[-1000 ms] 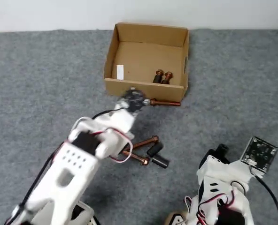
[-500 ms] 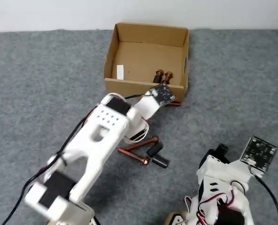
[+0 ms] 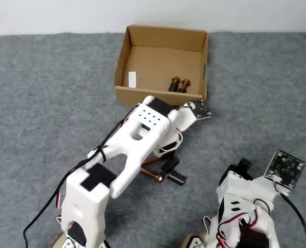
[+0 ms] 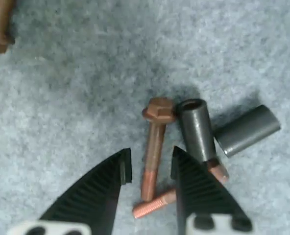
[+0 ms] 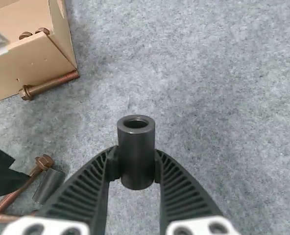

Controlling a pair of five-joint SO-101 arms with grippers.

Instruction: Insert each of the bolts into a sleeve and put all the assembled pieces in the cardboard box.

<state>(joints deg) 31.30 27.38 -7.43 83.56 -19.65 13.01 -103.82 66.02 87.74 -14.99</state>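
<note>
The left gripper [image 4: 151,165], fingers apart, hangs over a copper bolt [image 4: 155,139] lying beside a dark sleeve [image 4: 196,134] in front of the cardboard box [image 3: 142,96]. The right gripper [image 5: 136,169], farther from the box, clamps an upright sleeve [image 5: 136,142].

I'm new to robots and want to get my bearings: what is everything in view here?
Brown cardboard box: one, far side of the table.
Assembled bolt-in-sleeve pieces: two, copper heads, inside the box.
White paper label: one, box floor.
Copper hex-head bolts: three; one outside the box's front wall, two below the left gripper.
Dark metal sleeves: three; two beside those bolts, one held.
Grey carpet: covers the table.
Left gripper: black, open.
Right gripper: black, shut on a sleeve.
</note>
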